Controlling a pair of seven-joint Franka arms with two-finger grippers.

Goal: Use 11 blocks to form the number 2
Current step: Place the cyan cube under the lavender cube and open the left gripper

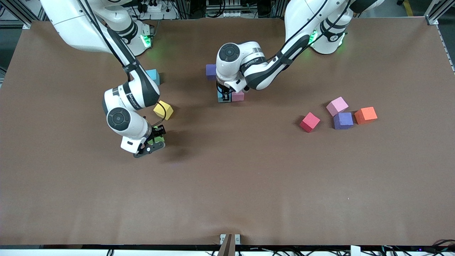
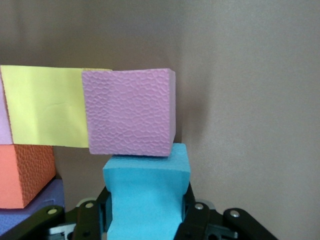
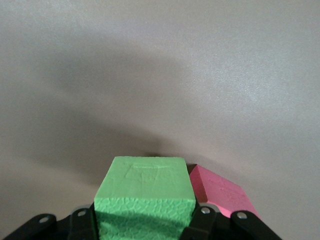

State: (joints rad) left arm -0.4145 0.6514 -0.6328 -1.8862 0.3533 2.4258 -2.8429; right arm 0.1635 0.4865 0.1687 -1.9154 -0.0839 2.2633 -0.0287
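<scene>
My left gripper is shut on a light blue block and holds it low at the table's middle. The block touches a pink block, also seen in the front view. A yellow block, a red-orange block and a purple block lie packed beside the pink one. My right gripper is shut on a green block low over the table toward the right arm's end. A pink block lies right beside the green one.
Loose blocks: yellow and light blue by the right arm; red, pink, purple and orange toward the left arm's end. A purple block shows at the left arm's wrist.
</scene>
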